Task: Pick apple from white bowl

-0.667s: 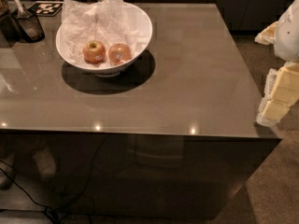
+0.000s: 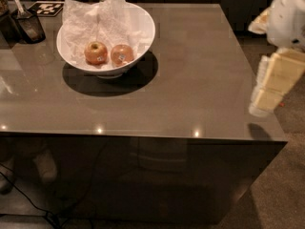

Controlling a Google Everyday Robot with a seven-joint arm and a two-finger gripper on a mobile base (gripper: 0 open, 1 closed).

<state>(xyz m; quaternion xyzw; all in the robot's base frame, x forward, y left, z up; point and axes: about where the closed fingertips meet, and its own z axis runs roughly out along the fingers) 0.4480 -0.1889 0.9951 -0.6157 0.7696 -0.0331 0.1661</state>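
Note:
The white bowl (image 2: 143, 35) stands on the back left of the grey table (image 2: 190, 80). Two apples lie side by side in it, in front of crumpled white paper (image 2: 102, 18). The apple (image 2: 122, 55), reddish-orange with a pale sticker, is the right one. A yellower apple with a dark stem dimple (image 2: 96, 52) sits just left of it. My gripper (image 2: 268, 95), cream-coloured, hangs at the table's right edge, far to the right of the bowl and lower in the view, with nothing seen in it.
A dark holder with a utensil (image 2: 28, 24) and a black-and-white marker tag (image 2: 45, 7) sit at the back left corner. Carpet floor (image 2: 286, 185) lies right of the table. Cables (image 2: 28, 199) run on the floor at the lower left.
The arm and gripper have shifted slightly left and up at the table's right edge. The bowl and apples have not moved.

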